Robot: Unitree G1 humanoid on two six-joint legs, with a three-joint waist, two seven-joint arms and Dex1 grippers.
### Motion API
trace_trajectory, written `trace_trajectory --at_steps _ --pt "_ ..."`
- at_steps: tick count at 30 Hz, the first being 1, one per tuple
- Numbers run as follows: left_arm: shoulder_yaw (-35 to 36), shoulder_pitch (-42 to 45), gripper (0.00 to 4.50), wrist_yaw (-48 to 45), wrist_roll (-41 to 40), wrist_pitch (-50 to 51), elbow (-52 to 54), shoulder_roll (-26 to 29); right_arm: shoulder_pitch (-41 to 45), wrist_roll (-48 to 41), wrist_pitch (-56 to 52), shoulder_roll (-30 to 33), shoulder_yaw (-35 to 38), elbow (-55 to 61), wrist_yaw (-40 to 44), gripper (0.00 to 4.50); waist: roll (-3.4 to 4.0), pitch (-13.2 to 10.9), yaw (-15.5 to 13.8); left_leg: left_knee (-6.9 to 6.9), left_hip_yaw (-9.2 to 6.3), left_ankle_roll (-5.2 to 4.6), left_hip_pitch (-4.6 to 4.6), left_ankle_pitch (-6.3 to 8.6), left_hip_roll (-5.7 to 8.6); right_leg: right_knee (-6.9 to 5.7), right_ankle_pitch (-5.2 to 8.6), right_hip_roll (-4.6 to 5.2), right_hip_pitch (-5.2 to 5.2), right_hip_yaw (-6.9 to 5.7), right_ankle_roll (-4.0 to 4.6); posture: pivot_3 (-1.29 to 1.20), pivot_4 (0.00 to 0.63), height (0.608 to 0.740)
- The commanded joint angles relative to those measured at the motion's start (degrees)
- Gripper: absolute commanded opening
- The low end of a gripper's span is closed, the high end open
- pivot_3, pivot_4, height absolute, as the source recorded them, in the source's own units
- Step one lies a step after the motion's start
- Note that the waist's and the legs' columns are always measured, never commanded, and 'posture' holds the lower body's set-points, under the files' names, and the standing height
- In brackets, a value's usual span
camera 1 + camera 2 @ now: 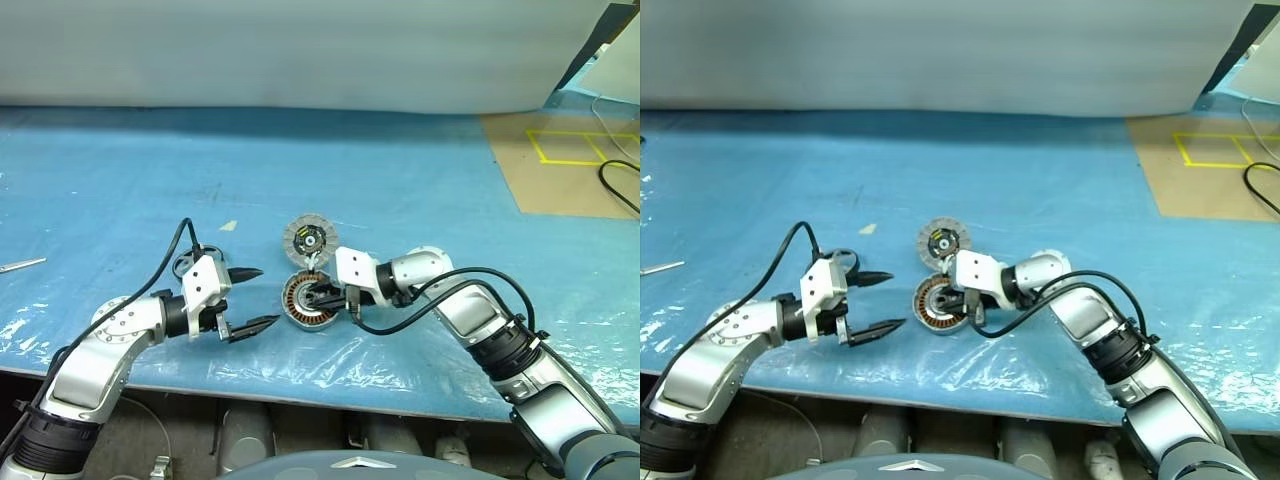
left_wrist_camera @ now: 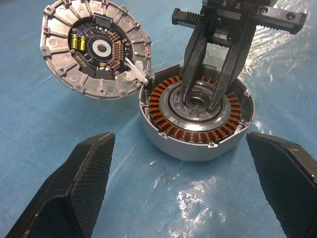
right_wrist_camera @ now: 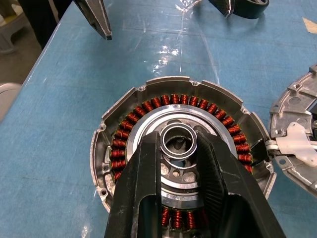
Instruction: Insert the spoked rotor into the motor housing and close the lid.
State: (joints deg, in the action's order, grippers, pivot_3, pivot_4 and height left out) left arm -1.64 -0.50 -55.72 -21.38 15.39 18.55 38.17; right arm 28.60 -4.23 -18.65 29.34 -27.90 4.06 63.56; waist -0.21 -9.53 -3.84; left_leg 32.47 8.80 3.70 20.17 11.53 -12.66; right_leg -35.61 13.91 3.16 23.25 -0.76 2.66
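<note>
Right hand at the hub of the open motor housing.
Head view: the motor housing (image 1: 307, 300) sits on the blue bench (image 1: 400, 180), lid (image 1: 307, 240) swung open behind it, left hand (image 1: 258, 297) spread nearby. Right wrist view: right hand (image 3: 181, 144) pinches the central ring.

Right tool (image 2: 200, 101) blocks the motor housing (image 2: 198, 131) hub; lid (image 2: 94, 47) swung clear.

The shallow round silver-grey motor housing (image 1: 308, 301) sits on the blue plastic-covered surface (image 1: 400, 190). Its round silver-grey lid (image 1: 307, 240) lies open just behind it, joined at the edge. The right hand (image 2: 200, 101) reaches into the housing's centre; the left hand (image 1: 262, 297) hovers left of it.
</note>
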Motion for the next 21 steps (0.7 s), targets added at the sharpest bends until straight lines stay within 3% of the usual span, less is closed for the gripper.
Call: trace_trajectory --at_steps 1,21 --pt "0.2 -0.1 4.50 -0.1 0.0 -1.3 1.1 0.0 0.3 -0.3 0.6 0.5 1.4 1.8 0.3 0.63 0.00 0.0 0.0 0.00 0.00 0.00 0.00 0.00 0.00 0.00 0.00 0.00 0.00 0.00 0.00 0.00 0.150 0.740" --pt "-0.5 0.1 4.50 0.0 0.6 -2.5 0.1 -0.2 0.5 -2.1 -3.4 -0.6 2.9 0.6 -0.1 0.63 0.00 0.0 0.0 0.01 0.00 0.00 0.00 0.00 0.00 -0.02 0.00 0.00 0.00 0.00 0.00 0.00 0.150 0.740"
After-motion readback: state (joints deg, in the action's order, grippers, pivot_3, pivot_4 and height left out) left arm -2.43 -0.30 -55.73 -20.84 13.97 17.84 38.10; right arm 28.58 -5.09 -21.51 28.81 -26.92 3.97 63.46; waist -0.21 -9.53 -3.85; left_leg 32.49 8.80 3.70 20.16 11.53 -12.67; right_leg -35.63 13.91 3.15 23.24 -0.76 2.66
